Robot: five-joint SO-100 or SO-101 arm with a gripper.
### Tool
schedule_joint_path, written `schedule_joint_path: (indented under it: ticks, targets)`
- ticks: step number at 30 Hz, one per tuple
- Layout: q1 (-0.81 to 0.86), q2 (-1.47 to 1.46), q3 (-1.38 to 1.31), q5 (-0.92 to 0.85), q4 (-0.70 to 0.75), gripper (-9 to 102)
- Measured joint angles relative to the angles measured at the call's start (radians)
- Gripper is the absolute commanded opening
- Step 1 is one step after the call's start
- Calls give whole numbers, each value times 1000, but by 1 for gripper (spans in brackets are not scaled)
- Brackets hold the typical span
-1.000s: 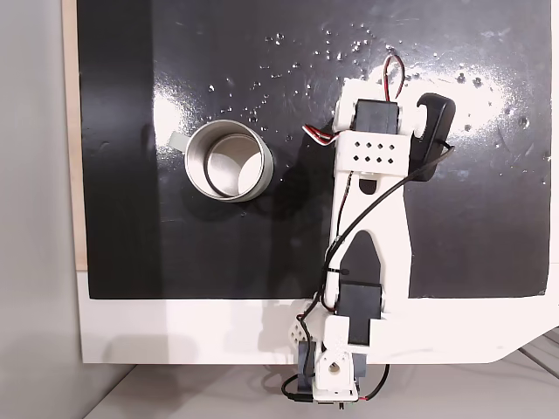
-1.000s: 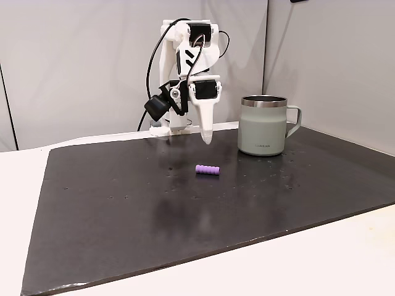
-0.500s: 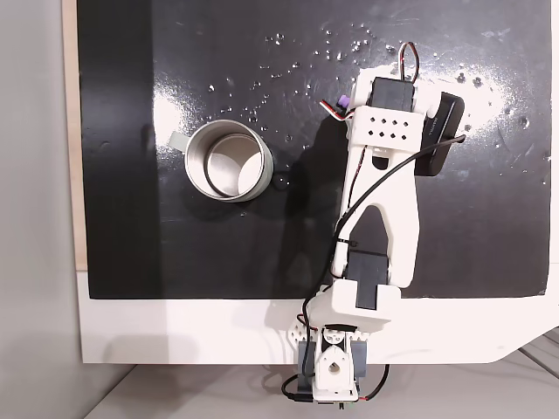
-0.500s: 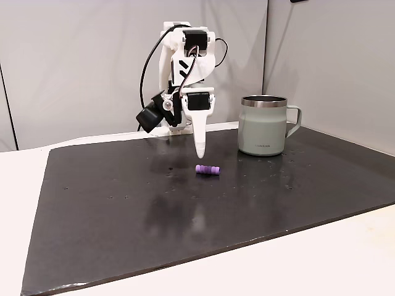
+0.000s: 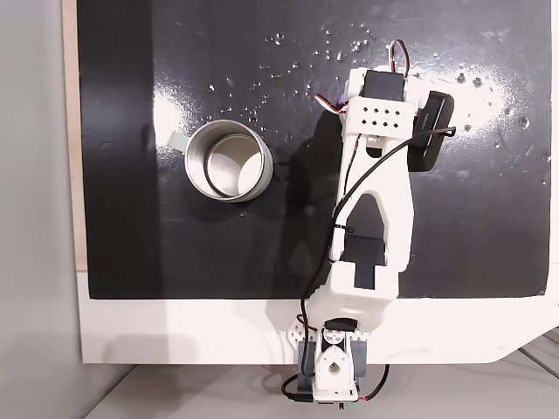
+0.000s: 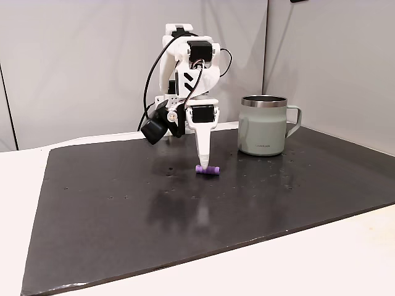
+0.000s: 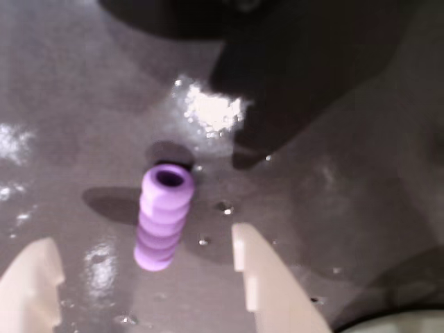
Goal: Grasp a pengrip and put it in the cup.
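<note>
The pengrip, a small light-purple ribbed tube, lies on the black mat between my two pale fingers in the wrist view. My gripper is open, one finger on each side of the tube and apart from it. In a fixed view from the side, the gripper points straight down with its tip at the mat, right at the pengrip. The cup stands upright to the right of it. In a fixed view from above, the cup shows its shiny inside, and my arm hides the pengrip.
A black mat covers most of the white table. Small white specks dot the mat's far part. A black camera body hangs beside the gripper. Grey walls stand behind the arm's base.
The arm has reached forward and lowered. The gripper came down from above the mat until its tip stands at the pengrip. Pengrip and cup have not moved.
</note>
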Motion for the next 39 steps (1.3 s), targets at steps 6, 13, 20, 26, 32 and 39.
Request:
schedule_joint_path:
  ticks: [6,13,20,26,32,39]
  targets:
    - [0,-41,-2,8,0,23]
    - [2,-78,-34,8,-5,13]
    - [2,-80,-37,15,-5,2]
    - [2,-80,-37,18,-5,0]
    - [2,-80,-37,18,14,0]
    - [-9,29,-66,18,78,0]
